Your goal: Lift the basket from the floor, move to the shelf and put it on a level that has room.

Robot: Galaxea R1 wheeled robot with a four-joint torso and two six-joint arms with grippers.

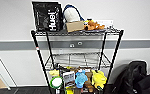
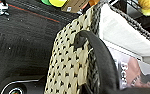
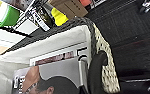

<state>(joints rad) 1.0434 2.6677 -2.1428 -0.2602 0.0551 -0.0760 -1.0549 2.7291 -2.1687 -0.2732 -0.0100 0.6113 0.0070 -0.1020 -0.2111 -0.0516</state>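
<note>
Beige woven basket with white lining point(image 2: 68, 65), printed picture point(image 3: 53, 77) inside: held above dark grey carpet floor point(image 2: 21, 45), just before the rack. Left gripper point(image 2: 98, 57) and right gripper point(image 3: 96, 72): dark fingers on opposite basket walls; both closed on the basket. Tall black wire shelf point(image 1: 116, 50), frame centre: second-from-top level point(image 1: 78, 62) bare; black bag point(image 1: 48, 16), cardboard box point(image 1: 74, 26), orange plush point(image 1: 93, 25) on top.

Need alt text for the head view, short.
A tall black wire shelf stands against a pale wall. Its top tier holds a black bag, a cardboard box and an orange plush toy; the second level is bare, and plush toys crowd the tier below.
</note>
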